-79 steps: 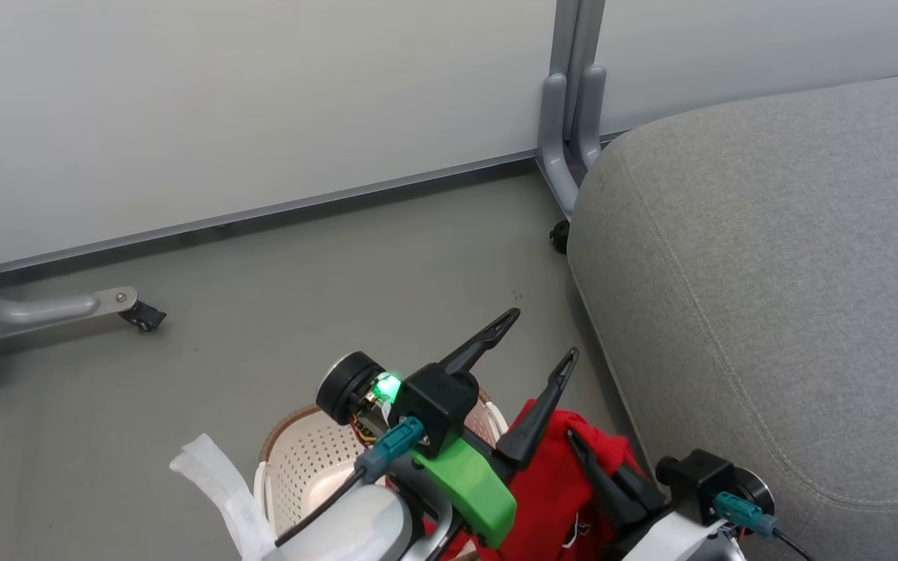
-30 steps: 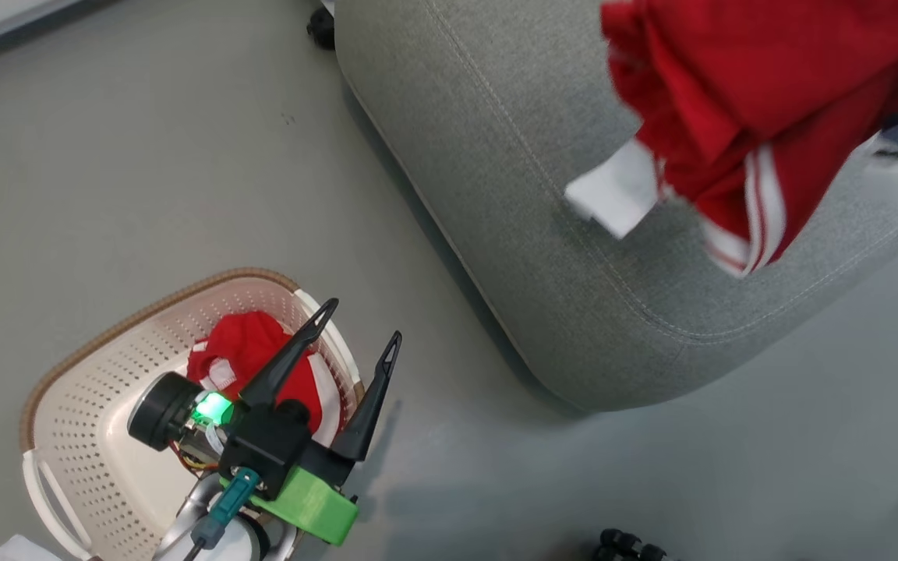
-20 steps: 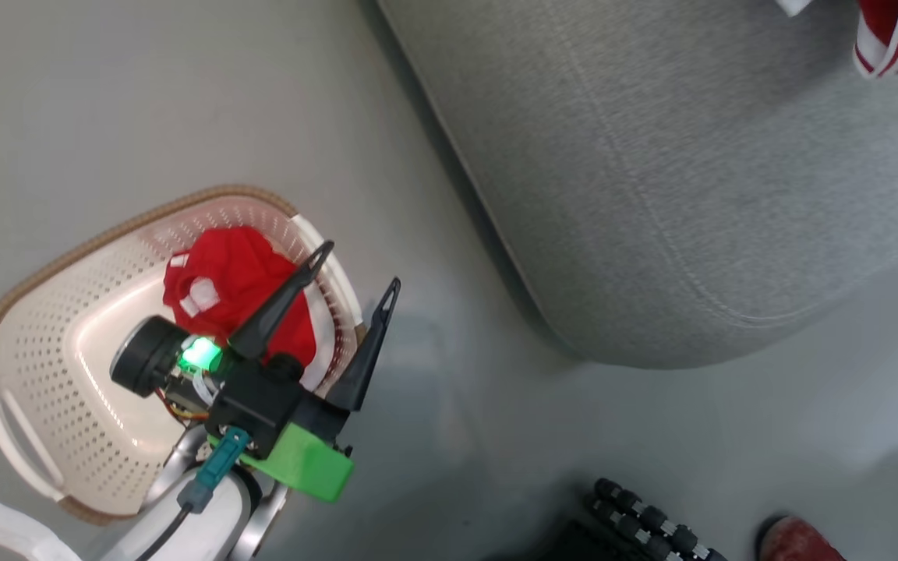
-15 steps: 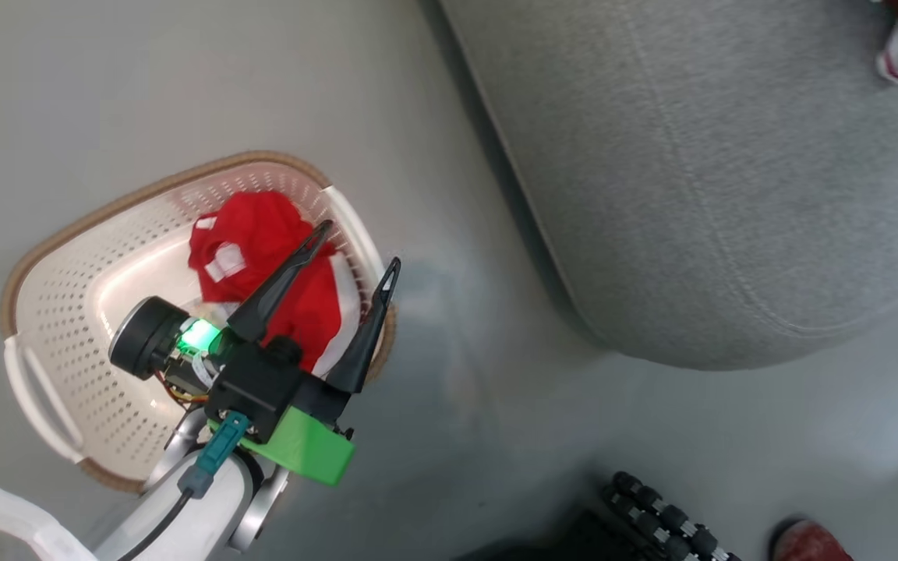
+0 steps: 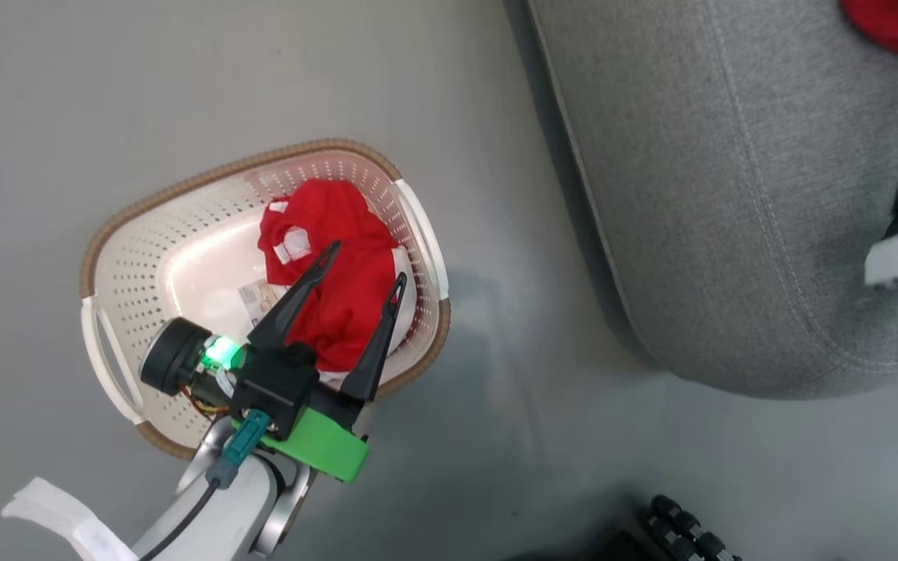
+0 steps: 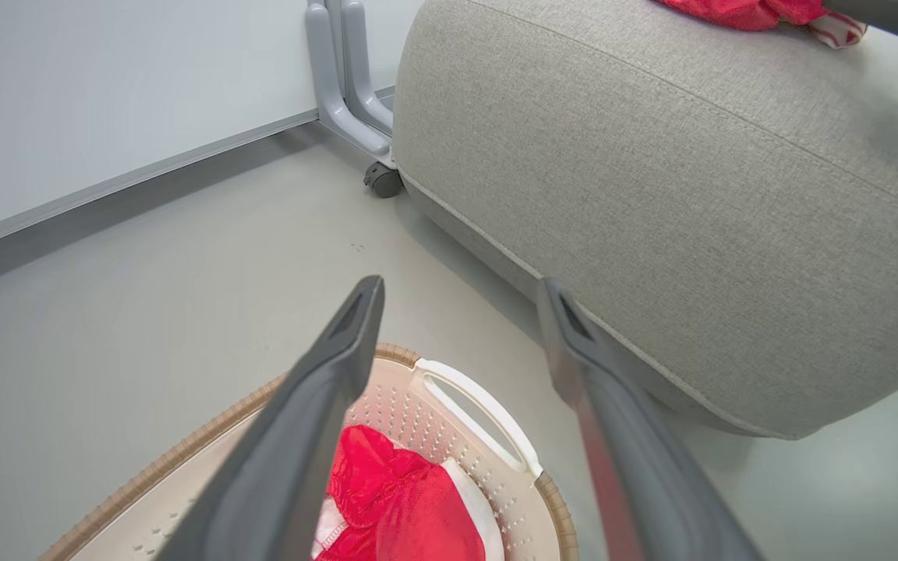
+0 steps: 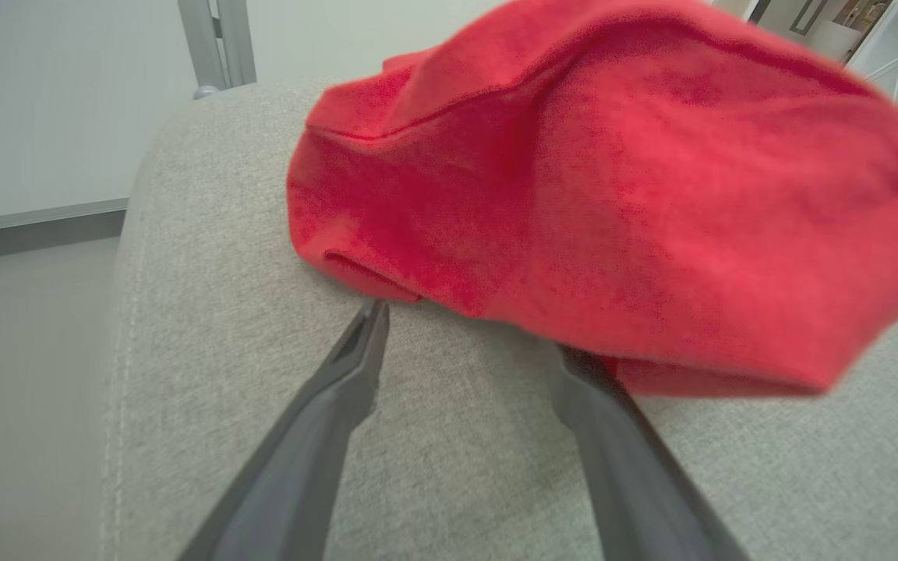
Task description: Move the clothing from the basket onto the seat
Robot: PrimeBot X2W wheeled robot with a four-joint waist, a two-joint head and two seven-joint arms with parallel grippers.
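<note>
Head view gave us the large grey fabric-upholstered seat (image 5: 730,195) with its rounded edge and stitched seam, and we placed everything else by it; the cream-white perforated plastic basket (image 5: 223,167) with the brown woven-look rim stood on the grey floor (image 5: 67,78) near the seat, apart from its rounded edge; inside the basket lay a crumpled red fabric garment with white patches (image 5: 324,222), bunched against the wall nearer the seat, and a small paper label (image 5: 258,296) lay on the basket's bottom on the side of that garment away from the seat; the left gripper (image 5: 369,261) hung above that garment, its two long dark fingers spread wide with nothing between them.

Left wrist view showed us those spread fingers over the seat-side end of the basket. Right wrist view showed us the right gripper (image 7: 471,331) low over the seat's top, its fingers parted and pinching nothing; a second red garment (image 7: 613,195) lay heaped on the seat just beyond the fingertips; its lower edge hid the tip of one finger, and we could not tell whether that finger touched the cloth.
</note>
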